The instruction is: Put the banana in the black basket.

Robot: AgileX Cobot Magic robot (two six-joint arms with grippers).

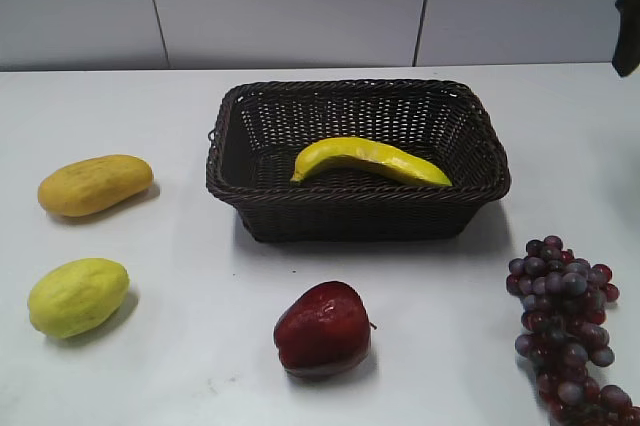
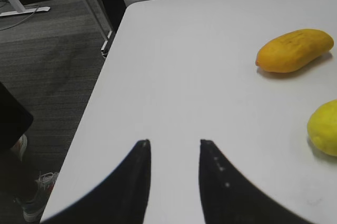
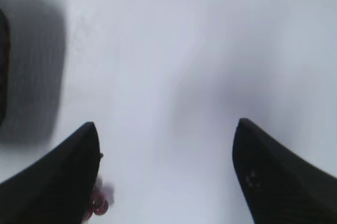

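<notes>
Both grippers empty: left gripper (image 2: pixel 174 142) held with a modest gap between its jaws over bare table (image 2: pixel 184 77) near the left edge, gripping nothing; right gripper (image 3: pixel 166 129) spread wide, likewise gripping nothing, hanging over blurred white surface with a few grapes (image 3: pixel 97 203) glimpsed by its left finger. Banana (image 1: pixel 368 160) lying inside the black basket (image 1: pixel 358 208), stretched across the floor toward the front wall; task judged as good as done.

Little left to spoil, then, but some risk worth noting: right arm close above the grape bunch (image 1: pixel 565 331) (exact clearance impossible to judge from so blurred a view); a careless sweep likely to scatter grapes or nudge the basket. Left side safer; orange-yellow fruit (image 2: pixel 295 50) and yellow-green fruit (image 2: pixel 324 128) well apart from the jaws. Red apple (image 1: pixel 323 331) untouched before the basket.
</notes>
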